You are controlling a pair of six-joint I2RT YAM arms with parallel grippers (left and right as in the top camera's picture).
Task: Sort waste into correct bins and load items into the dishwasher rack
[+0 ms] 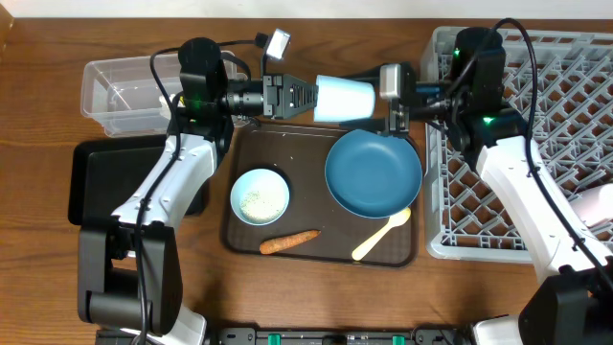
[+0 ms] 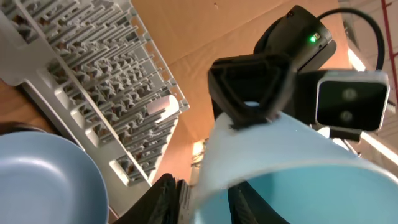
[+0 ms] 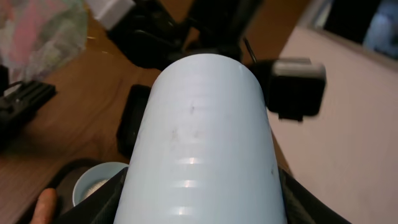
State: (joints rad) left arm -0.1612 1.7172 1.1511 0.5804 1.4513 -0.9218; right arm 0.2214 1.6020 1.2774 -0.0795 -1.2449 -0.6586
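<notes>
A light-blue cup hangs on its side above the back edge of the brown serving tray, between both grippers. My left gripper is part open around its rim, one finger inside and one outside, as the left wrist view shows. My right gripper clasps its base end, with fingers on both sides of the cup. The light-blue bowl, holding rice, the dark-blue plate, the cream spoon and the carrot lie on the tray. The grey rack stands at the right.
The clear tub stands at the back left, with the black tray just in front of it. A pink-and-white cup lies in the rack at its right edge. Both arms reach in over the back of the brown tray.
</notes>
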